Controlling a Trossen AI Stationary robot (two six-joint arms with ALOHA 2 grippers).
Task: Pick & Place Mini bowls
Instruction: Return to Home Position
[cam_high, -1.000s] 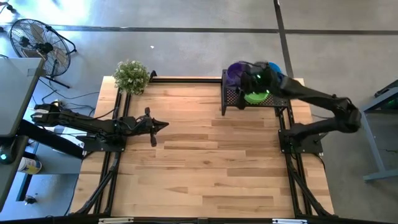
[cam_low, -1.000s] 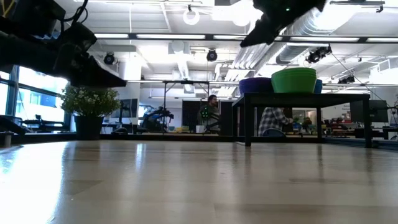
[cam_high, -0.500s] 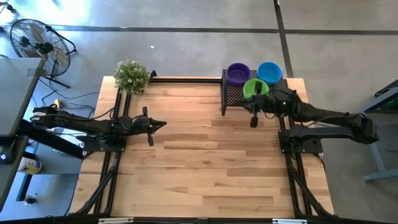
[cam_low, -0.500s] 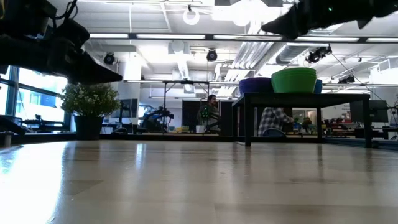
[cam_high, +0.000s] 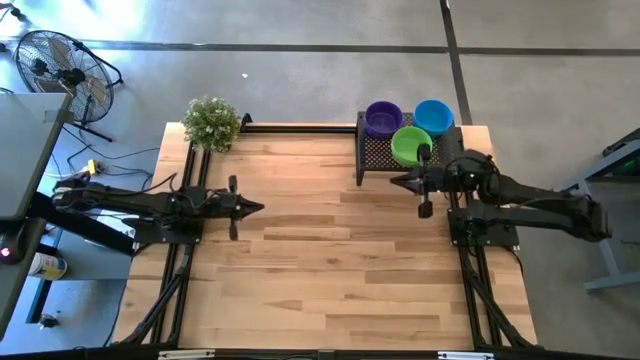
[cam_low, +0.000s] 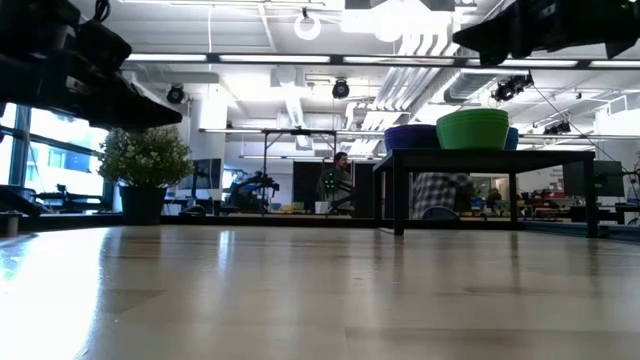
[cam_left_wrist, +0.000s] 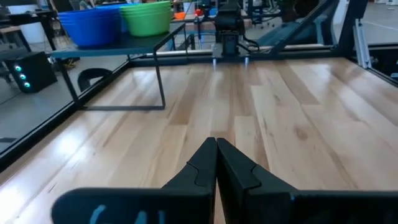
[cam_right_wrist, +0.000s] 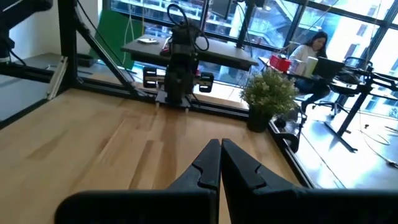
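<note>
Three stacks of mini bowls stand on the black wire-mesh tray (cam_high: 378, 152) at the table's far right: purple (cam_high: 383, 118), blue (cam_high: 434, 116) and green (cam_high: 410, 145). The green stack (cam_low: 472, 128) also shows in the low view, and the blue (cam_left_wrist: 93, 26) and green (cam_left_wrist: 148, 17) ones in the left wrist view. My right gripper (cam_high: 395, 181) is shut and empty, above the table just near of the tray; its shut fingers (cam_right_wrist: 219, 163) show in the right wrist view. My left gripper (cam_high: 258, 207) is shut and empty at the table's left (cam_left_wrist: 216, 160).
A leafy potted plant (cam_high: 211, 122) stands at the far left corner. The tray stands on legs (cam_low: 398, 190) above the wooden table (cam_high: 320, 260). A fan (cam_high: 58, 70) stands on the floor beyond the left edge. A person (cam_right_wrist: 310, 51) sits at a desk beyond the table.
My right gripper has drawn back from above the bowls on the tray, toward the table's near and right side, and now hangs just near of the tray, empty. My left arm has drawn back a little toward the table's left edge.
</note>
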